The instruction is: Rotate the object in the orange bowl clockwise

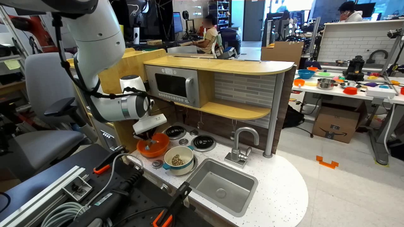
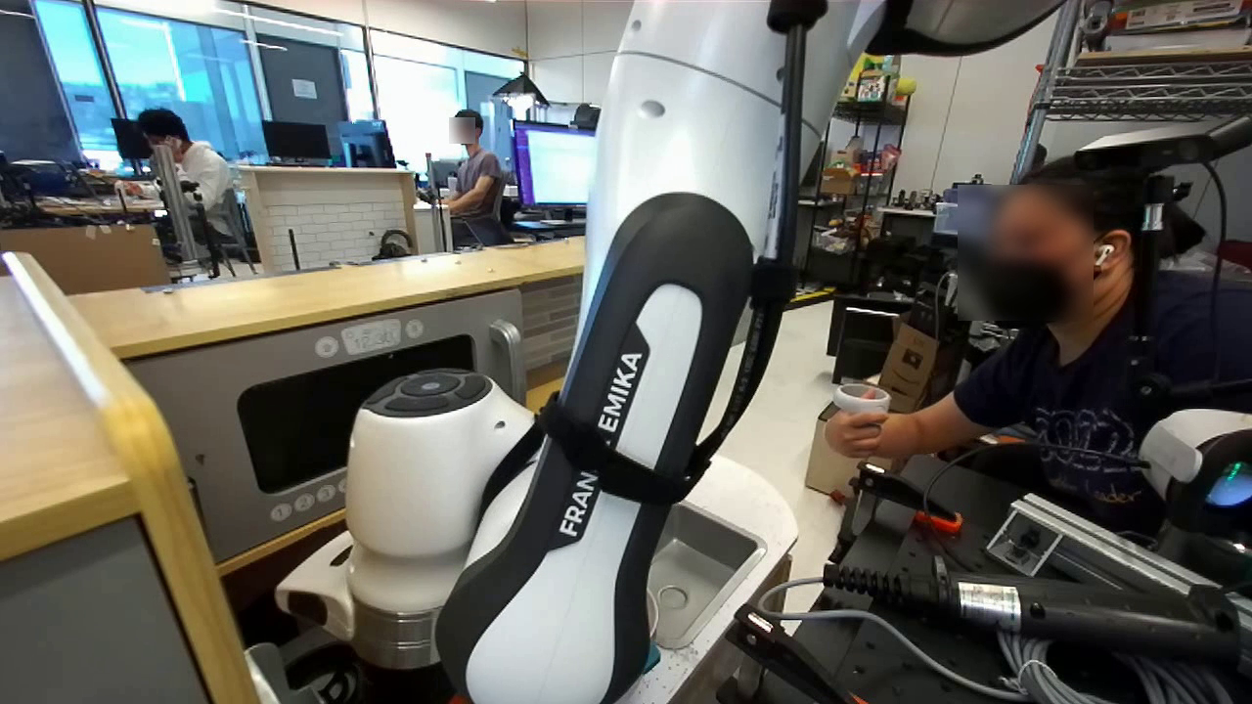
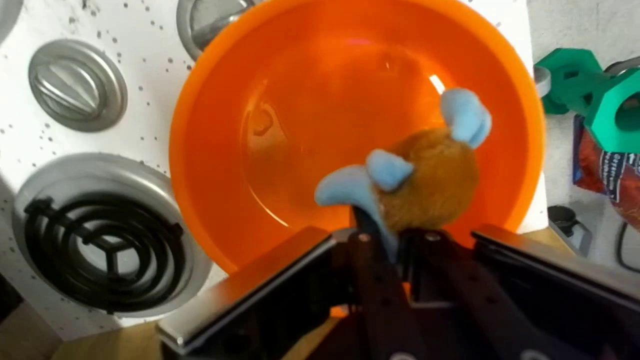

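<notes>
The orange bowl (image 1: 157, 145) sits at the left end of the stove top in an exterior view and fills the middle of the wrist view (image 3: 310, 125). A brown plush toy with light-blue parts (image 3: 432, 175) is at the bowl's near right side in the wrist view; it also shows inside the bowl in an exterior view (image 1: 150, 144). My gripper (image 3: 397, 242) points down into the bowl. Its fingers are closed on a light-blue flap of the toy. In an exterior view (image 2: 587, 587) the robot arm hides the gripper and the toy.
A cream pot with teal handles (image 1: 186, 154) holds a spotted item beside the bowl. Black coil burners (image 1: 204, 142) and knobs (image 3: 77, 85) surround it. The sink (image 1: 217, 179) and faucet (image 1: 236, 151) stand further right. The microwave shelf (image 1: 172, 85) overhangs behind.
</notes>
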Controlling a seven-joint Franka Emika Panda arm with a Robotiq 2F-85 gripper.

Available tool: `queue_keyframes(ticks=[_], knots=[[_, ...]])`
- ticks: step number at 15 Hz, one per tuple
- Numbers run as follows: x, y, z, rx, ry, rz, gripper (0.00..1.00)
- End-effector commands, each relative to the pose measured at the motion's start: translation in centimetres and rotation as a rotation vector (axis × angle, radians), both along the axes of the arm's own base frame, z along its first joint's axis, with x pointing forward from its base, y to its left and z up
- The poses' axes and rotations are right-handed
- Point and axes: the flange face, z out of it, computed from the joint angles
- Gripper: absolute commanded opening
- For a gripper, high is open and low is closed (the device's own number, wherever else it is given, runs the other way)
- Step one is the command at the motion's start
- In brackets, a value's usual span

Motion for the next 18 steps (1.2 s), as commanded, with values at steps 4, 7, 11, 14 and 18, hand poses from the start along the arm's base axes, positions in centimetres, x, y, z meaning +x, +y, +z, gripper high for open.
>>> queue_keyframes(ticks=[4, 7, 11, 14, 18], knots=[[-0.9, 0.6, 0.6, 0.006, -0.006, 0.356, 0.03], [-1.2, 0.0, 0.0, -0.004, 0.002, 0.509, 0.03], [-0.8, -1.3, -1.1, -0.042, 0.025, 0.710, 0.03], [-0.6, -2.0, -1.7, -0.077, 0.037, 0.861, 0.03], [-0.5, -2.1, -1.9, -0.112, 0.036, 0.994, 0.03]])
